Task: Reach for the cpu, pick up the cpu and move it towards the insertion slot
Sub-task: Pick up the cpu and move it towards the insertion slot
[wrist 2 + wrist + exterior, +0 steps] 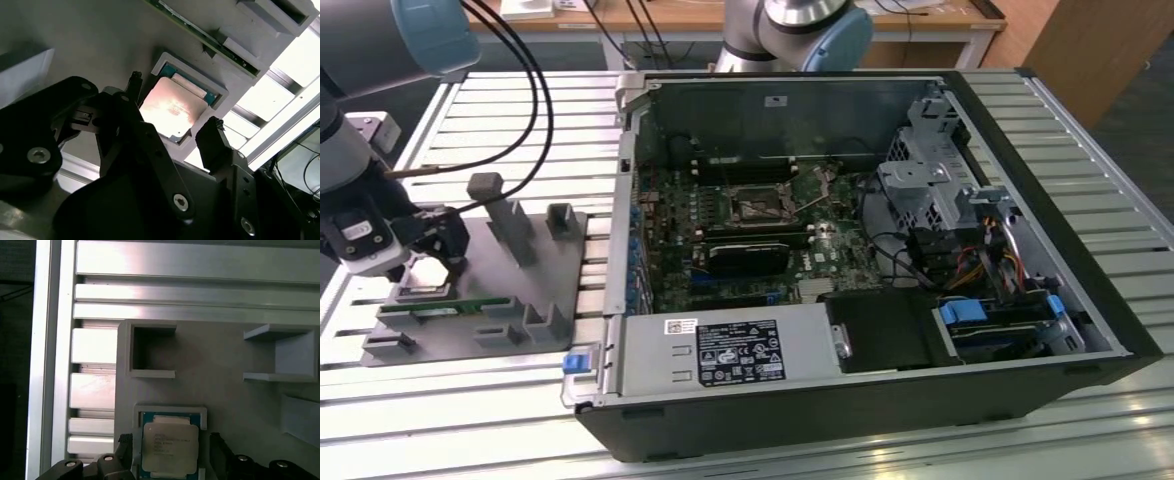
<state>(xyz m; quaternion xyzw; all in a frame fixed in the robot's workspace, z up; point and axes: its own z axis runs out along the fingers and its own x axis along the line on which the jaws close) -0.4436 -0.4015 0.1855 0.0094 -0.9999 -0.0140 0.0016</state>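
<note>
So the tool [427, 272] hangs right over the cpu [424, 293] at the exterior view's left, well apart from the open PC case [881, 410]. It's spread open, not clamped on anything. In both wrist views one of the fingers [220, 452] sits on each side of the chip, with the shiny lid showing between them. That looks like a straddle lined up so the pads can close on two opposite edges rather than on the top.

The cpu [169, 442] isn't lifted yet. It lies flat in a shallow square pocket of the grey holder [520, 250], with the pale rim of the pocket framing it all round. I'd guess the pocket is there to keep the chip square and in a known spot, so the tool can come straight down on it. In the second wrist view the cpu [172, 107] is seated level, with a bit of teal board edge showing along one side.

The holder rests on the slatted metal tabletop [480, 400], with a green memory stick [447, 308] in the groove just beside the chip.

The insertion slot [757, 207] is inside the case on the motherboard, a dark square in a metal frame, far off toward the exterior view's right. My take is the reach is basically done and the grab isn't.
</note>
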